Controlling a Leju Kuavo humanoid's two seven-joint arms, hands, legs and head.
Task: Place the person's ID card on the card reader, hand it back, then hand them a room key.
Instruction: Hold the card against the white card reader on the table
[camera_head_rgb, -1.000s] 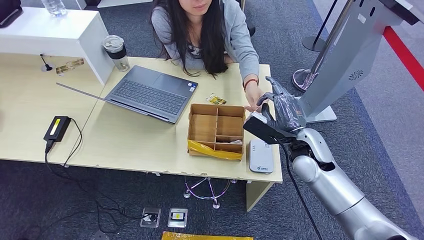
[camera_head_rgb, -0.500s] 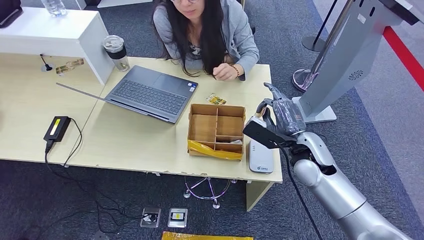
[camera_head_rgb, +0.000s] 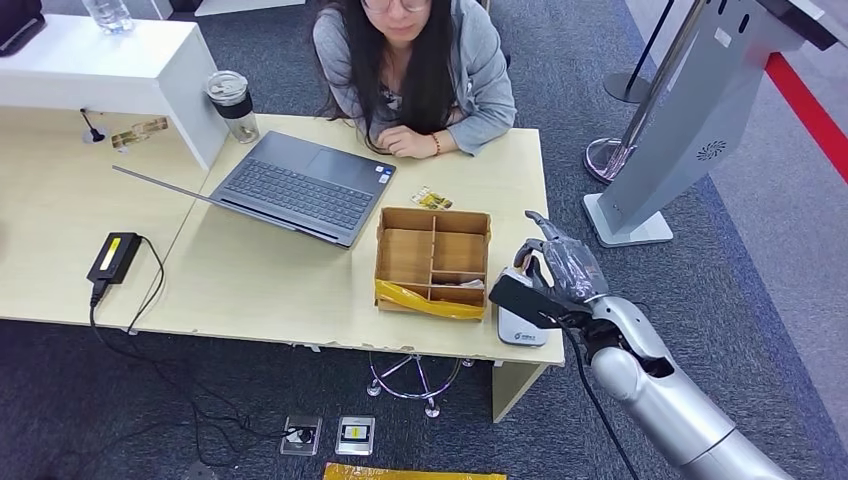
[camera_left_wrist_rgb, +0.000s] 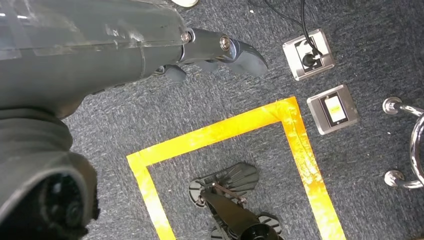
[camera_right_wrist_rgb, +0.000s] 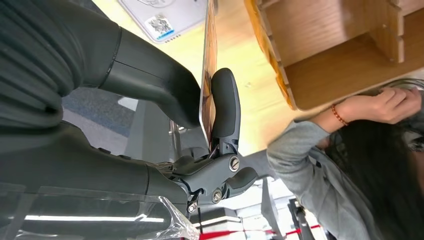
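Desk-edge card reader (camera_head_rgb: 522, 322) now under lowered right hand (camera_head_rgb: 553, 268) with ID card (camera_right_wrist_rgb: 207, 70).

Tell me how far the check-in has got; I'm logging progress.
Done: the right hand holds the ID card, pinched between thumb and finger. In hand: it hangs just above the white card reader, card not yet laid down. Left: scanning, handing the card back to the person, then a room key.
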